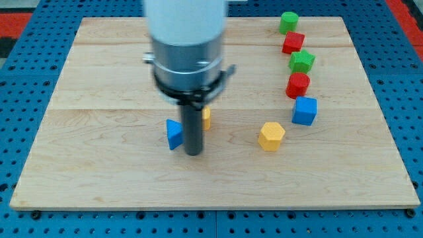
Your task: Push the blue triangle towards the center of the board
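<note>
The blue triangle (174, 134) stands on the wooden board (99, 165), a little left of and below the board's middle. My tip (193, 153) is just to the triangle's right, close to or touching its right side. The dark rod runs up from the tip to the arm's grey and white body near the view's top. A yellow block (207, 118) is partly hidden behind the rod, its shape unclear.
A yellow hexagonal block (271, 136) lies right of the middle. At the right a chain runs from top downward: green block (288, 22), red block (293, 43), green block (302, 62), red block (298, 85), blue cube (305, 110).
</note>
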Robot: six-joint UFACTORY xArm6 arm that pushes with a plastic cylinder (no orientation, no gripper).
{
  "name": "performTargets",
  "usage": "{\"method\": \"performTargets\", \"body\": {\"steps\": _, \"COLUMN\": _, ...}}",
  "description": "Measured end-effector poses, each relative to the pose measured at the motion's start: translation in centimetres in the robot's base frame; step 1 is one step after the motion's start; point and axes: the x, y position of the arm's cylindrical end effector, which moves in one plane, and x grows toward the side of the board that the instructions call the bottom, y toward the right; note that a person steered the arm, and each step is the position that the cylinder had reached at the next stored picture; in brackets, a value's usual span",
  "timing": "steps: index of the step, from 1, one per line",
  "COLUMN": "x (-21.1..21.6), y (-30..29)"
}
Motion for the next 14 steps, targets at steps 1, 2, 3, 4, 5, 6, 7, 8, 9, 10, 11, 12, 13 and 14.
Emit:
{"method": "performTargets", "body": {"steps": 1, "x": -2.9, "y": -1.7}}
{"method": "performTargets", "body": {"steps": 2, "x": -6.1, "y": -1.6}}
{"method": "performTargets", "body": {"steps": 3, "x": -6.4, "y": -2.3}}
{"method": "performTargets", "body": {"steps": 4, "x": -3.6, "y": -2.3}}
{"method": "performTargets", "body": {"steps": 5, "x": -4.3, "y": -6.0}}
{"method": "performTargets", "body": {"steps": 6, "x": -5.3, "y": -7.4}}
{"method": "performTargets", "body": {"steps": 7, "x": -6.3, "y": -3.9}}
{"method": "performTargets", "body": {"steps": 8, "x": -7.4, "y": -2.5}}
{"method": "performTargets", "body": {"steps": 9, "x": -9.4, "y": -2.5}}
{"method": "performTargets", "body": {"steps": 10, "x": -10.6, "y": -1.9}}
{"method": "performTargets", "body": {"steps": 11, "x": -12.3, "y": -0.1}}
{"method": "performTargets", "body": {"steps": 12, "x": -11.4, "y": -0.3}}
{"method": "performTargets", "body": {"steps": 13, "x": -9.2, "y": -0.5}}
{"method": "performTargets", "body": {"steps": 14, "x": -9.1, "y": -0.5}}
